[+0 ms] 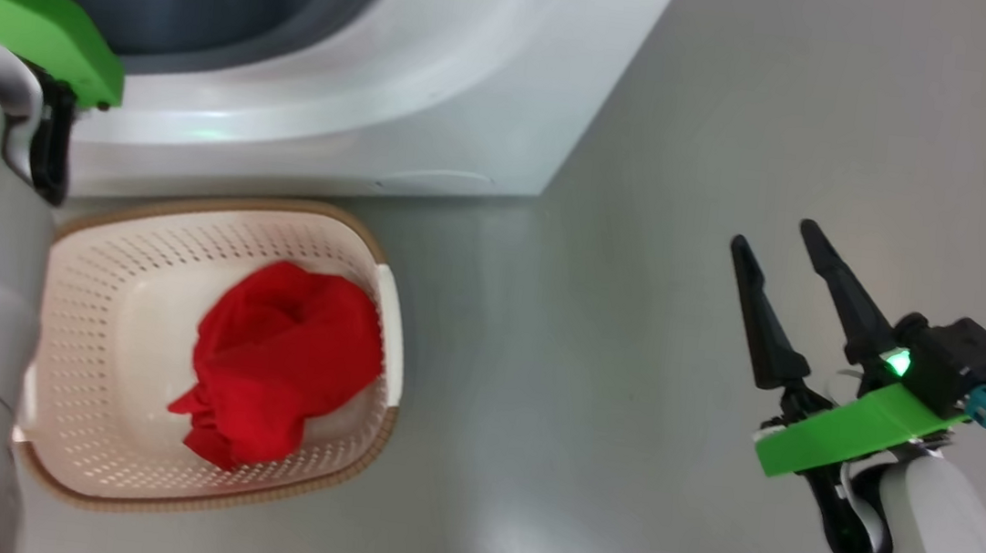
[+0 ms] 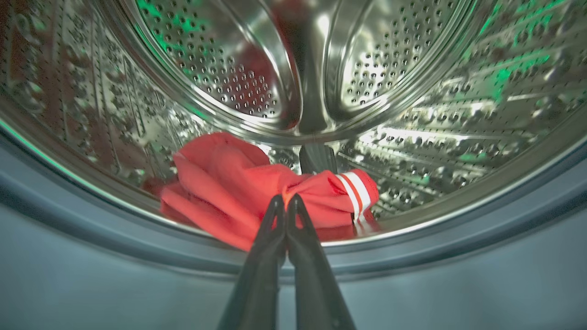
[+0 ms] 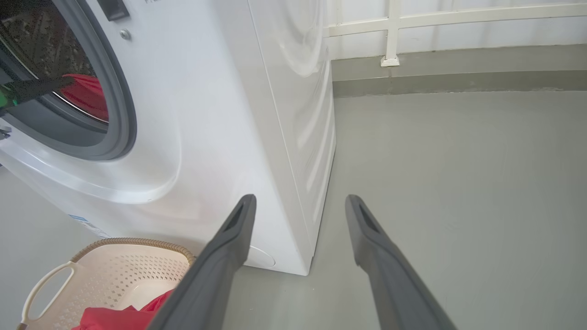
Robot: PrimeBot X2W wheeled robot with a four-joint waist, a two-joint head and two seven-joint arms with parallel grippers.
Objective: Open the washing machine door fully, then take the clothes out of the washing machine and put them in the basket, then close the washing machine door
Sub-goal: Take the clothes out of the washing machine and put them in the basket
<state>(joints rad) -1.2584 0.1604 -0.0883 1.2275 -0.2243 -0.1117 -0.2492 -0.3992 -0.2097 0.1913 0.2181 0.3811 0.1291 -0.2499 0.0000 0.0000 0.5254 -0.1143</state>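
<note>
Red, soft fabric is being pinched inside the drum (image 2: 220, 59): the left gripper (image 2: 285, 201) is being held with its two fingers pressed together on a gathered fold of the striped garment (image 2: 229, 188). This garment is lying at the bottom front of the drum, just behind the grey gasket (image 2: 91, 247) of the washing machine (image 1: 364, 107). The cloth is being judged light, limp and stretchy, so a trailing edge is likely to be dragged over the gasket lip. A hold near the bunched middle, as is being taken here, is being thought safer than one on the white-striped band (image 2: 357, 192) at its end. The right gripper (image 1: 774, 235) is being held with its fingers well apart, empty, above the floor (image 1: 625, 419). A plain red garment (image 1: 282, 364) is lying crumpled in the basket (image 1: 226, 204), which is standing just in front of the machine.
</note>
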